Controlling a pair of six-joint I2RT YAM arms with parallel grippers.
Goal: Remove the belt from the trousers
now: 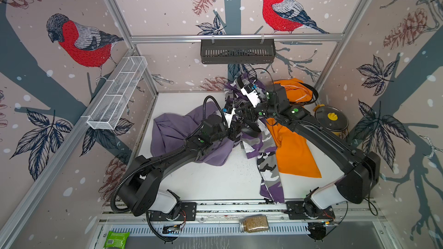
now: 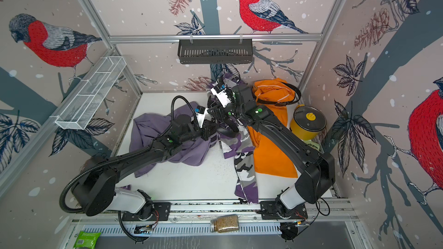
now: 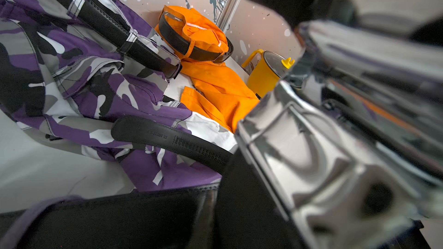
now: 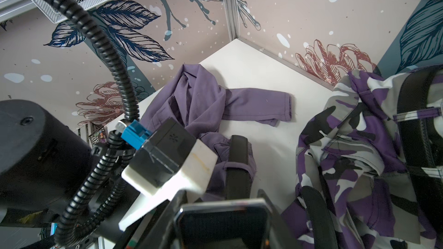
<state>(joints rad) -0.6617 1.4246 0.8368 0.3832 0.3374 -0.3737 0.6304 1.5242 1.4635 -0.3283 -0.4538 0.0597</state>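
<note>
Chrome buckle (image 3: 311,152): at the edge of the camouflage trousers (image 1: 266,144) facing the lilac trousers (image 1: 172,130), both grippers crowded over it. Left gripper (image 1: 239,128): pressed together; what it pinched could not be told. Right gripper (image 1: 242,114): just beyond, jaw state not discernible. Black belt (image 3: 167,140): toothed tail ran lengthwise from the buckle across the camouflage cloth, no loop over the visible stretch; a pull along that axis seemed called for. Farthest, at the camouflage waistband: second belt (image 3: 115,29), threaded through loops.
</note>
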